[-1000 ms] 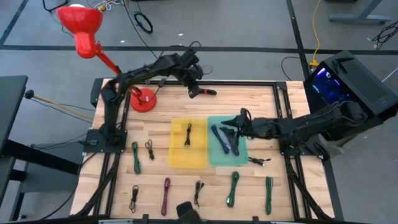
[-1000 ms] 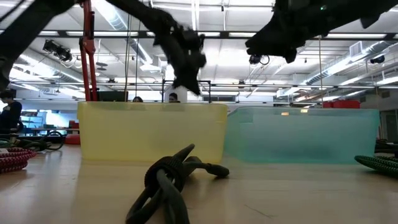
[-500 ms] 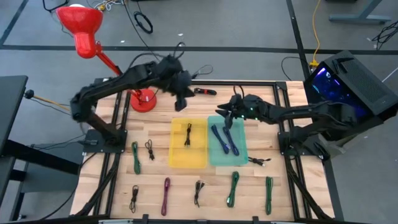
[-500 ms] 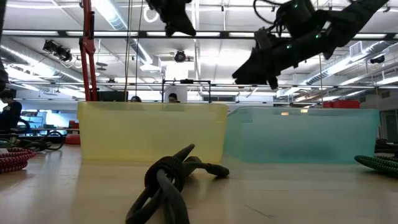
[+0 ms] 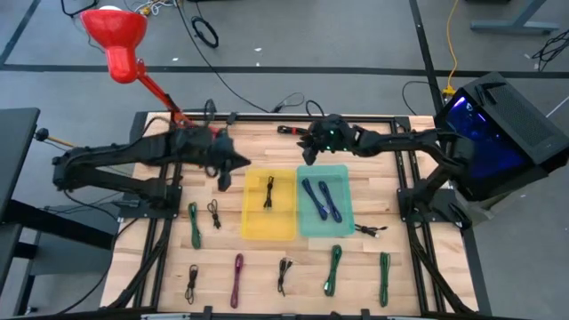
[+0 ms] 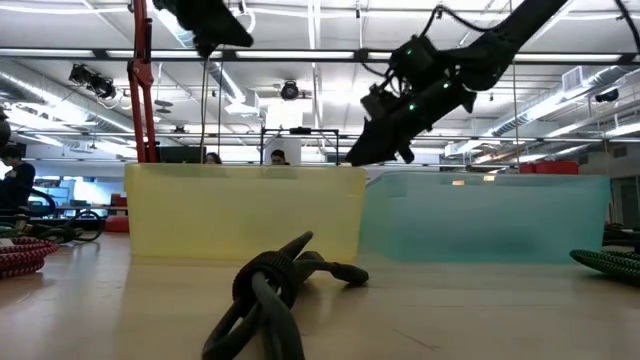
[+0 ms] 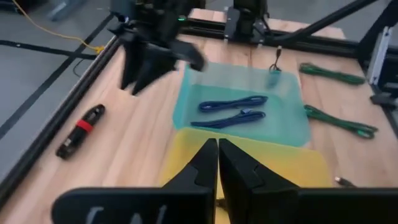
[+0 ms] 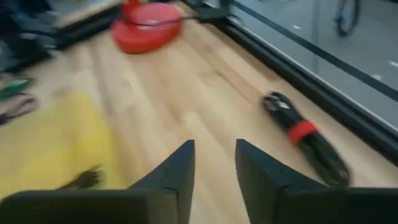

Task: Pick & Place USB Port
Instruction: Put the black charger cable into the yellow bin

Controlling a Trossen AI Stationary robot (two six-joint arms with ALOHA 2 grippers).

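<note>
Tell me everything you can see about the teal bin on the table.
The teal bin is a shallow rectangular tray of translucent blue-green plastic, upright on the wooden table, side by side with the yellow bin. Two dark blue cables lie inside. The right gripper hovers above its far edge, not touching it.

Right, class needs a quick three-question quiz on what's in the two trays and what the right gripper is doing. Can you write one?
1. True or false: the teal tray holds two blue cables.
2. What lies in the yellow tray? A: a green cable. B: a black cable. C: nothing.
3. Fill in: the right gripper hovers with its jaws ___ and empty.

Key: 1 true. 2 B, the black cable. 3 open.
</note>
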